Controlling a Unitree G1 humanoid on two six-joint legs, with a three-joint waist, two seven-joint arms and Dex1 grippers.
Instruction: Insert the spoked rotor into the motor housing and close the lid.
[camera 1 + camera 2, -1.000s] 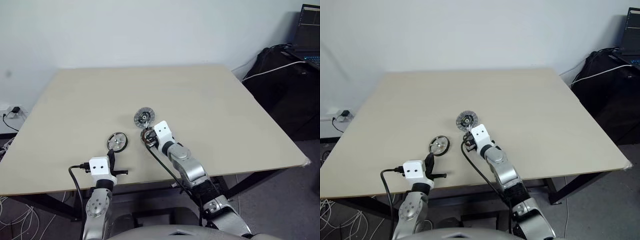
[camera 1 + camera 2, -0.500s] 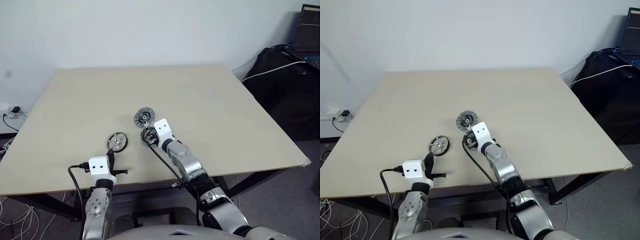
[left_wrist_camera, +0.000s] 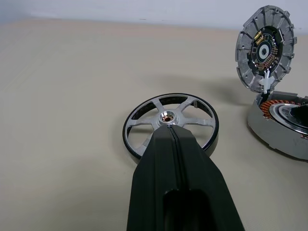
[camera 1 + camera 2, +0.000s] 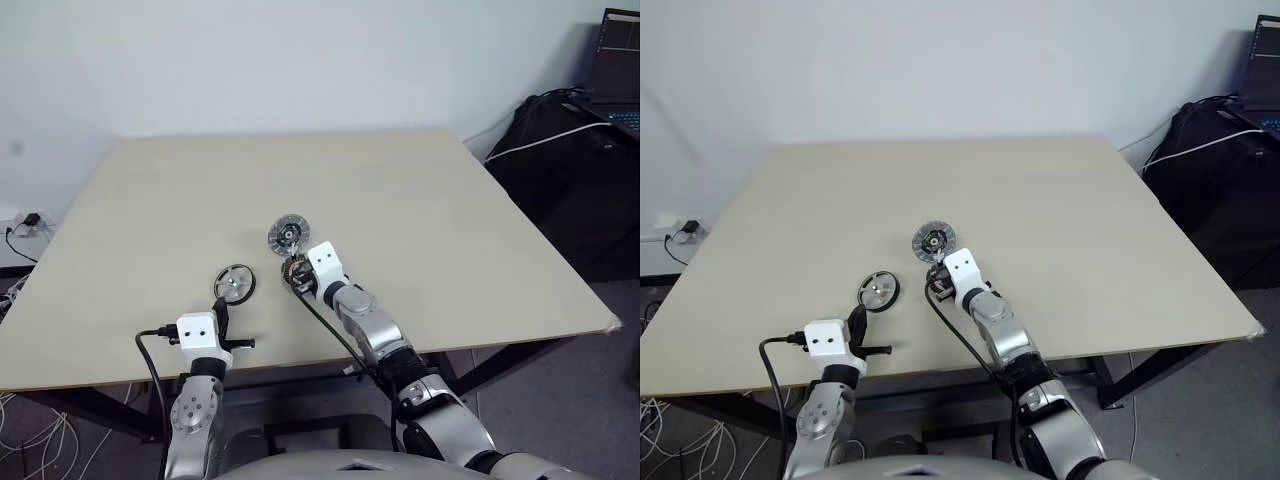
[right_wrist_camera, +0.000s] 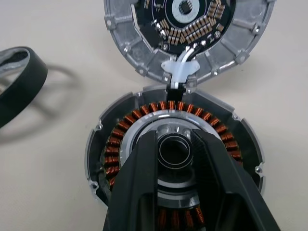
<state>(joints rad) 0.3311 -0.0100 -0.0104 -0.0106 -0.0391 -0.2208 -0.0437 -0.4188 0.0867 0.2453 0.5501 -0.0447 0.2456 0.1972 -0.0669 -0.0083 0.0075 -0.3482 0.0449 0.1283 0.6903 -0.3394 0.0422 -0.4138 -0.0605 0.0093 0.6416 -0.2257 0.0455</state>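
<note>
The motor housing [image 5: 120, 159], a ring of copper windings around a silver centre, lies on the table near the front middle [image 4: 290, 272]. My right gripper [image 5: 174, 139] reaches down into it, its two fingers slightly open on either side of the central hub. The lid [image 5: 187, 33] stands tipped up behind the housing, its inner face showing, joined to it by a white lead; the lid [image 4: 288, 234] also shows from above. The spoked rotor [image 3: 167, 114] is held up off the table to the left of the housing [image 4: 234, 283]. My left gripper [image 3: 171, 129] is shut on the rotor's thin edge, holding it.
The tan table [image 4: 450, 200] spreads wide behind and to the right of the parts. Its front edge [image 4: 300, 365] runs close under both arms. A black bag [image 4: 570, 160] and a laptop [image 4: 615, 60] sit off the table's right side.
The right arm's elbow has shifted slightly while its gripper stays on the housing's hub. The left arm and the parts have not moved.
</note>
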